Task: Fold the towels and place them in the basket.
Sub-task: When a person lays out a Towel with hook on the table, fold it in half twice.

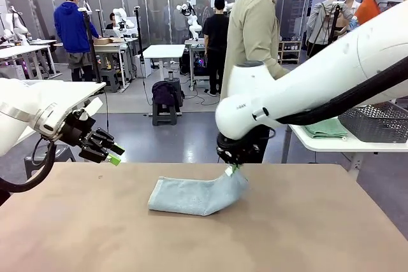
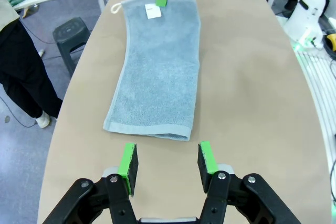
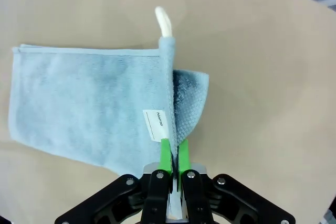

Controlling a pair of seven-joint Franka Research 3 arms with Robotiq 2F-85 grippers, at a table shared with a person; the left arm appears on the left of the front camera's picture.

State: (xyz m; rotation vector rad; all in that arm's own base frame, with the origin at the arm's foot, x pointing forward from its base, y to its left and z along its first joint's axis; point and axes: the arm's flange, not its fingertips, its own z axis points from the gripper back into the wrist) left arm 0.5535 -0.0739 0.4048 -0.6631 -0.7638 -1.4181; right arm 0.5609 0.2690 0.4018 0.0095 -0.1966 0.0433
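The right jaws clamp tight on the lifted, looped end of the pale grey-blue terry towel [image 1: 191,195] on the brown tabletop [image 1: 319,234]. The left jaws, half open and empty, hover off its opposite end. Bare tabletop surrounds it.

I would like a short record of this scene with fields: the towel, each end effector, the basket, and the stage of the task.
towel: pale blue, lying on the table, one end lifted
right end effector: shut on the towel's lifted end, beside the white label
left end effector: open, empty, above the table, apart from the towel
basket: dark mesh, on the side table near the green folded towels
stage: towel not yet in the basket
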